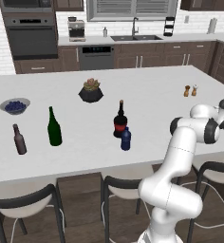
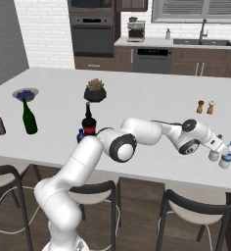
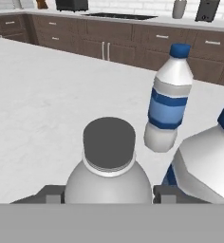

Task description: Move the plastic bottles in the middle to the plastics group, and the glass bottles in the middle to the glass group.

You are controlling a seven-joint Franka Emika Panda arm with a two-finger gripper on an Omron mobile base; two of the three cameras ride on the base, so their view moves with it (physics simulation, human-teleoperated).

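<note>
Tool (image 3: 109, 197) at right table (image 1: 147, 90) edge, fingers either side of grey-capped clear bottle (image 3: 109, 166) – whether clamped or loose, cannot tell. Blue-labelled water bottle (image 3: 168, 102) just beside, another at right (image 3: 209, 161). Red-labelled dark bottle (image 1: 120, 121) and dark blue bottle (image 1: 126, 139) mid-table, close together. Green bottle (image 1: 54, 127), brown bottle (image 1: 19, 139) – far left.

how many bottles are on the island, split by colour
green bottle: 1
brown bottle: 1
dark bottle with red label: 1
dark blue bottle: 1
clear bottle with grey cap: 1
clear bottles with blue caps: 2
total: 7
</note>
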